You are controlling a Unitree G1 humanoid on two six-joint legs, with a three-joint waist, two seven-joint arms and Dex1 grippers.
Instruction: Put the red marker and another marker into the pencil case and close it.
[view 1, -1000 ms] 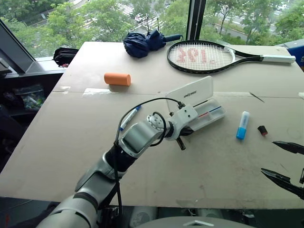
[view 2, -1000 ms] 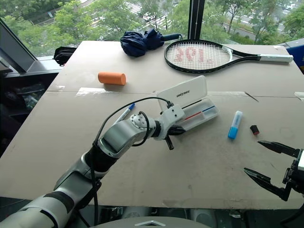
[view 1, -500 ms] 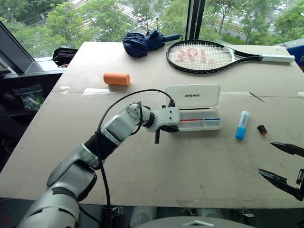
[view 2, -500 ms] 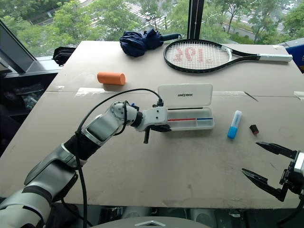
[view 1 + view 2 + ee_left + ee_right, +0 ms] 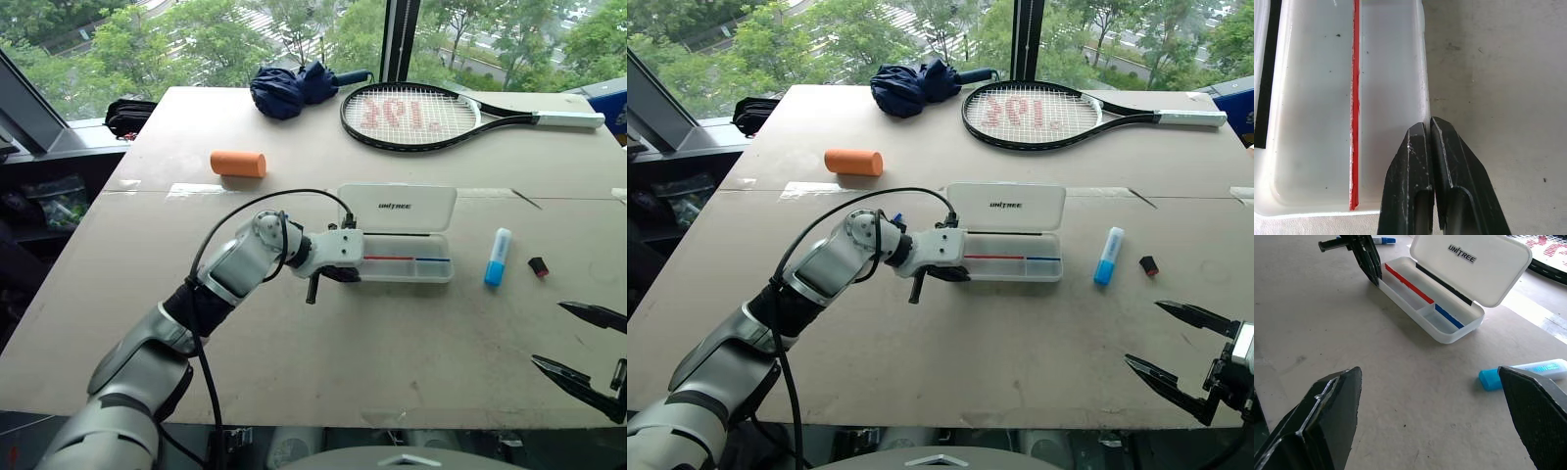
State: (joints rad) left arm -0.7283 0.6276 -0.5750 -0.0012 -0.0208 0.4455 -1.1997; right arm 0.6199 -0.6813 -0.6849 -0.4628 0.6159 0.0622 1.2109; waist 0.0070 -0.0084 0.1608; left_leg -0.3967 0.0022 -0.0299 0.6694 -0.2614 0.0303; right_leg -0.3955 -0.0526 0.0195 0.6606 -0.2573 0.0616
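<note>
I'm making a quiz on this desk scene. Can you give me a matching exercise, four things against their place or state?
Things:
1. pencil case
2. left gripper
3. right gripper
4. orange cylinder

Place or state:
A. open, near the table's near right edge
B. lid up, tray with a red and a blue line
C. shut, fingertips at the case's left end
D. lying on the far left part of the table

Pairs: 1-B, 2-C, 3-A, 4-D

White pencil case [image 5: 407, 257] lies open, lid up.
</note>
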